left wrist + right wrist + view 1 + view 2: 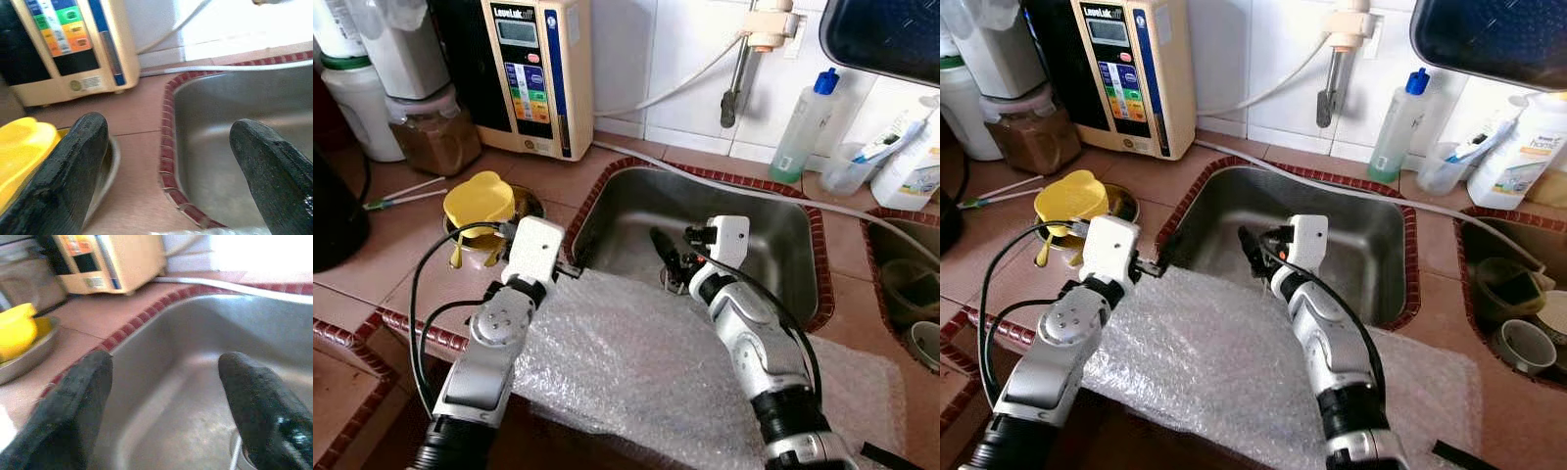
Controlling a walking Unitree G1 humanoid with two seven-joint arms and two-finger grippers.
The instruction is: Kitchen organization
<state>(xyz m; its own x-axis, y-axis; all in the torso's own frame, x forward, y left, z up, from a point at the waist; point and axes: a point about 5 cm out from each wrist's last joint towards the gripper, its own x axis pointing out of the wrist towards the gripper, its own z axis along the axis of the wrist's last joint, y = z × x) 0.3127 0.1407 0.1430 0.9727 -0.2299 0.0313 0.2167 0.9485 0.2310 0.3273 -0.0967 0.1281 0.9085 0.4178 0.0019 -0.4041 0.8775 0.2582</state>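
Note:
A steel sink is set in the terracotta counter before me. My right gripper hangs open over the sink's near left part, with nothing between its fingers. My left gripper is also open and empty, over the counter at the sink's left rim. A yellow cup lies in a metal bowl just left of that gripper. A sheet of bubble wrap covers the counter's front edge under both arms.
A cream water machine stands at the back left, with a brown-filled jar and a white container beside it. A tap and a clear bottle are behind the sink. A second basin with cups lies right.

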